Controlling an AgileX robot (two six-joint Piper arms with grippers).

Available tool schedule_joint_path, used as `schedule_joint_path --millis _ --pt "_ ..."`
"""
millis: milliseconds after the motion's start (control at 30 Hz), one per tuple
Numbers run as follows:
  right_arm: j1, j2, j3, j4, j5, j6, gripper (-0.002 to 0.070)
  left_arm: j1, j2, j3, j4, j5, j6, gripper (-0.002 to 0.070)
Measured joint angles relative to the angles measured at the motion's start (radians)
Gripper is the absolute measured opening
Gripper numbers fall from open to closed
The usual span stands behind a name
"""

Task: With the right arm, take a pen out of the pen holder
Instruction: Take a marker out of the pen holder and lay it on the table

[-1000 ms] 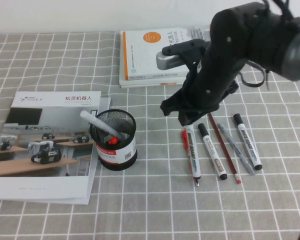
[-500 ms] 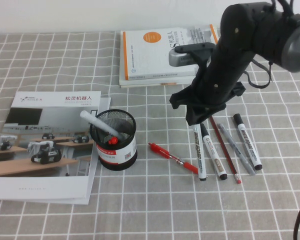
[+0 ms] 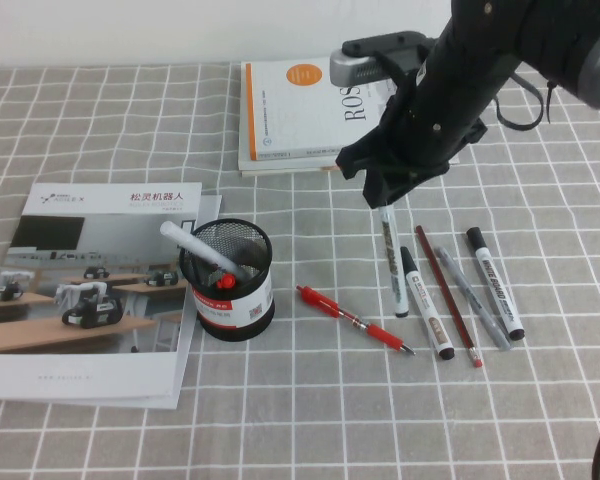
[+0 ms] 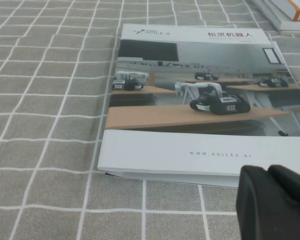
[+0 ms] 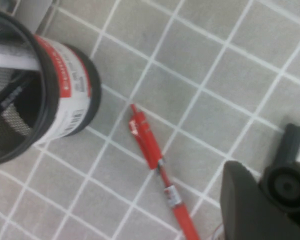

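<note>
We are gripping a marker in the right end effector, its jaws closed on the upper end. The marker is hanging steeply, tip down by the counter; we cannot tell whether the tip is touching. It is sitting well apart from the holder, so we are judging the take-out as done and the laying-down as the step in hand. To do that well, we are wanting to lower slowly, tilt the marker flat along the row of pens just beside it, and let go only once it is resting.

Nearest us, the left end effector is hovering by the near edge of the brochure, off to the left and out of the way. Further in, the holder is standing upright with a white pen leaning in it. A red pen is lying slantwise between holder and row, its tip near the marker's tip, and we are seeing it as the likeliest thing to get nudged. Farthest off, a book is lying behind the arm.
</note>
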Motion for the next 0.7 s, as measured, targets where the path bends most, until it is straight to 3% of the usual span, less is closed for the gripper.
schedule_joint_path --millis 700 --pt "-0.03 0.106 -0.004 -0.02 0.007 -0.004 0.0101 0.0 0.0 0.0 0.0 0.0 0.0 -0.0003"
